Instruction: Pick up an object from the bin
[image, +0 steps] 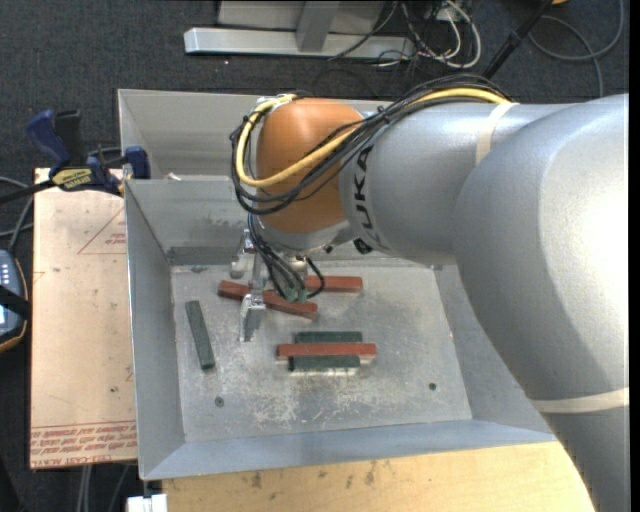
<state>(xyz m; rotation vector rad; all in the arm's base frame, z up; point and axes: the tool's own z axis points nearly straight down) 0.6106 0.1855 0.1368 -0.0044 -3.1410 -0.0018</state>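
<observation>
My gripper (245, 293) hangs below the orange cover at the bin's back left and is open. One metal fingertip (250, 322) stands on the near side of a red-brown bar (232, 290), the other (239, 266) on its far side. That bar runs right and slightly down toward the bin's middle, partly hidden by cables. A second red-brown bar (340, 285) lies just to the right of it. I cannot tell whether the fingers touch the bar.
A dark grey bar (200, 335) lies along the left of the floor. Nearer the front, a third red-brown bar (326, 350) rests across dark green blocks (325, 364). The arm covers the bin's right side.
</observation>
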